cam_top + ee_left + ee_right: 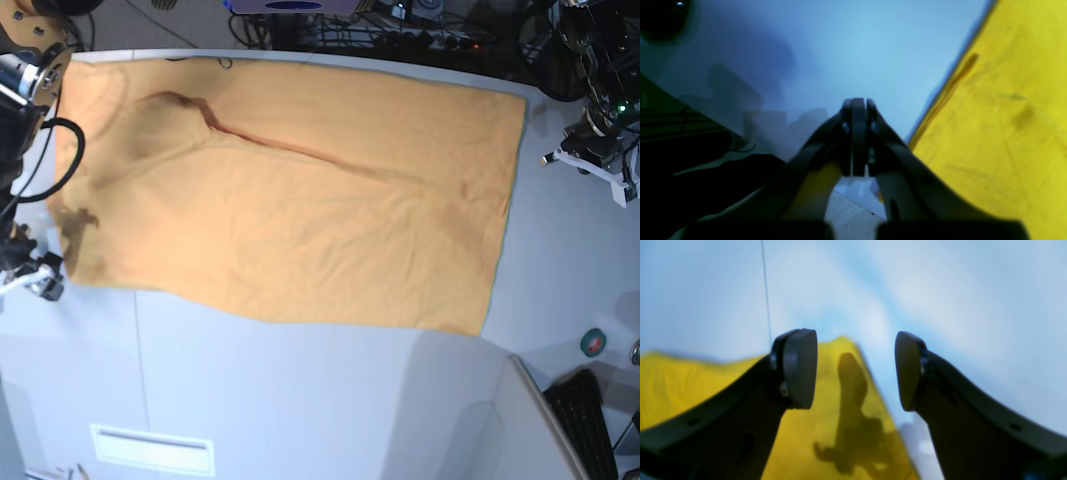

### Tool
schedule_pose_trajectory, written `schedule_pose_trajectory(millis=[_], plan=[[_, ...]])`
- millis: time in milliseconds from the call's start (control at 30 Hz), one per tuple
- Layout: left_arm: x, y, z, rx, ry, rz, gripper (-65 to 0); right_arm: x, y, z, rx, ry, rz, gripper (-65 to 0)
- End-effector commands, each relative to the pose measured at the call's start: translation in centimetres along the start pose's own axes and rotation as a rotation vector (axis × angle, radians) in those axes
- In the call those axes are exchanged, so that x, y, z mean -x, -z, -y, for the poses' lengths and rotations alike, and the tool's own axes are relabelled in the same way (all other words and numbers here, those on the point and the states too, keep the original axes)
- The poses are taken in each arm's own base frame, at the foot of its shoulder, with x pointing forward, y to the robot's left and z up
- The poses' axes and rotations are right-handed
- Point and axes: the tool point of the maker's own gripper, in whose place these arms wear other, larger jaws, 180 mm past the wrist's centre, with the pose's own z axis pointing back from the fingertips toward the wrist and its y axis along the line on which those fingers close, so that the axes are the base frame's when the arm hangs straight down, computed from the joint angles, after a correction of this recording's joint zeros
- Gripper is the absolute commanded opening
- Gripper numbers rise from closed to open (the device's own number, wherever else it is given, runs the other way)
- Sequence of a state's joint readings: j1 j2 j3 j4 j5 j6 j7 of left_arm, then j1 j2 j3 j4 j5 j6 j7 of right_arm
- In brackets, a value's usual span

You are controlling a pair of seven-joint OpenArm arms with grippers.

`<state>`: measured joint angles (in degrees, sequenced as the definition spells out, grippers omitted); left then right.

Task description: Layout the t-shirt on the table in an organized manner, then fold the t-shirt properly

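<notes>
White table point(300, 390) fills the base view, with the t-shirt point(300, 190) spread flat across the upper half of the frame. At lower centre of its wrist view, the left gripper point(858, 110) is pressed closed on nothing. The right gripper point(856, 370) hangs spread wide over the shirt's edge, holding nothing.
</notes>
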<state>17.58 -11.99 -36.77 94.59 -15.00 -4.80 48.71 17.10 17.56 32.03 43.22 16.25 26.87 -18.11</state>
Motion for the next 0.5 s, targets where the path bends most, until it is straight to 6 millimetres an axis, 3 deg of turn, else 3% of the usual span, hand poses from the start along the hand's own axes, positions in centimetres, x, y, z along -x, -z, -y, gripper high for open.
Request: schedule_pose_trajectory(millis=[0,167,467], plan=[[-0.8,-0.1,-0.7,-0.013,0.005,0.023,-65.0,-0.9,-0.1,0.9,0.01,0.01,0.028,-32.1],[0.1,0.4,-1.0,-0.016,0.004,-0.004,-65.0,1.3,0.5,2.3,0.022,0.071,-0.027,-29.1],[-0.9,0.6,-0.2,-0.001,-0.007,0.017,-65.0,2.7,0.4,2.4,0.026,0.07,-0.058,-29.3]])
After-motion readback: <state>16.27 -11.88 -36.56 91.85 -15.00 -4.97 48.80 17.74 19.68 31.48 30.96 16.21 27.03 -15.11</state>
